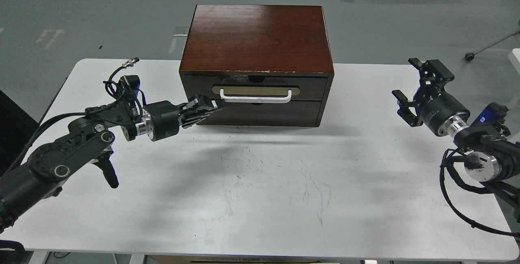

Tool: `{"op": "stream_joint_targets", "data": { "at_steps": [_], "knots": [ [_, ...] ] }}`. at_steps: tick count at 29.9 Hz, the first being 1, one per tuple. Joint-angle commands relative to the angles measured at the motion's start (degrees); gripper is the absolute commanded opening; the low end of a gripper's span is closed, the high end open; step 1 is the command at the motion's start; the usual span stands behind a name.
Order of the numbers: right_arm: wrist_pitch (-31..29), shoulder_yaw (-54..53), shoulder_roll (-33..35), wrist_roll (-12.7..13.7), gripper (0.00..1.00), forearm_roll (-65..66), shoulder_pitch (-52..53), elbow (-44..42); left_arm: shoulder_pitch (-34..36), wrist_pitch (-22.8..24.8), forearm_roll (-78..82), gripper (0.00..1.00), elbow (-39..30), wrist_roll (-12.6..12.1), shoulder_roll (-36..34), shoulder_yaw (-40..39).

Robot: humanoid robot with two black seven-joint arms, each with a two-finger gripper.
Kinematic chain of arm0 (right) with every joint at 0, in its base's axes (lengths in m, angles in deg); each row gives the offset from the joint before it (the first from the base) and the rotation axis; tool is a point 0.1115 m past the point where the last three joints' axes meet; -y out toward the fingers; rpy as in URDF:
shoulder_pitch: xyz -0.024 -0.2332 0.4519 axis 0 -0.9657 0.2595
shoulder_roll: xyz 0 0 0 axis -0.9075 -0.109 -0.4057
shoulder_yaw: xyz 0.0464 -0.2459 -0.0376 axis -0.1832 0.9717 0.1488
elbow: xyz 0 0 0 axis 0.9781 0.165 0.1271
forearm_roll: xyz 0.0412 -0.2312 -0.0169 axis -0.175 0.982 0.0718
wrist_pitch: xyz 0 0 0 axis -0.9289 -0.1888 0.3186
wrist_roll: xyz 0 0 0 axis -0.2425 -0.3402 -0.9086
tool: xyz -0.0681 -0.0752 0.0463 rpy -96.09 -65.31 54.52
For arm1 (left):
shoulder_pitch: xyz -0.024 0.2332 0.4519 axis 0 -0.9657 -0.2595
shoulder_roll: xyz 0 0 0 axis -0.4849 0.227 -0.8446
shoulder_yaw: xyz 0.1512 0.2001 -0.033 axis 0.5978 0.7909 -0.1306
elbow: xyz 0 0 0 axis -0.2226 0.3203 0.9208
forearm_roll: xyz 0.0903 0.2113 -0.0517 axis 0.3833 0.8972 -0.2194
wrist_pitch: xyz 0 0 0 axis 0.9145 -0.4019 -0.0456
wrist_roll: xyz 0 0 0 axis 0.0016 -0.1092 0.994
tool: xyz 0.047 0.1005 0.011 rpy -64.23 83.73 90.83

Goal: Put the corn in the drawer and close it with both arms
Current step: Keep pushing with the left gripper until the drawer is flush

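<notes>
White table (260,199) bears brown cabinet (256,36). Drawer (256,89) flush in cabinet front, apparently shut. Corn not visible; presumably inside, unconfirmed. Left gripper (211,104) at drawer's left end beside white handle (256,96), fingers narrow, holding nothing. Right gripper (410,87) well apart, fingers wide, empty. Judgement: closing step at or near end; next, verify seating, withdraw arms.

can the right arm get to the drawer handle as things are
Probably yes: the right gripper hangs open off to the side, with only bare table between it and the white handle. The left gripper sits only at the handle's left end.
</notes>
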Motion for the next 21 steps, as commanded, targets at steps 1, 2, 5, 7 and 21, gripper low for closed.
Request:
{"op": "stream_joint_targets", "data": {
  "at_steps": [1, 2, 5, 7, 21],
  "knots": [
    [0.0, -0.09, 0.07, 0.0, 0.97, 0.0, -0.09, 0.0, -0.84, -0.01, -0.06, 0.0, -2.57, 0.32, -1.89, 0.21],
    [0.0, -0.09, 0.07, 0.0, 0.97, 0.0, -0.09, 0.0, -0.84, -0.01, -0.06, 0.0, -3.19, 0.41, -2.6, 0.12],
    [0.0, -0.17, 0.07, 0.0, 0.97, 0.0, -0.09, 0.0, -1.19, -0.01, -0.23, 0.0, -6.0, 2.07, -4.45, 0.12],
    [0.0, -0.26, 0.07, 0.0, 0.97, 0.0, -0.18, 0.0, -1.72, -0.01, -2.06, 0.59, -8.81, 4.79, -6.2, -0.4],
    [0.88, -0.88, -0.19, 0.0, 0.99, 0.0, -0.53, -0.53, -7.07, -0.01, -46.19, 1.0, -8.22, 6.73, -16.4, -0.76]
  ]
}}
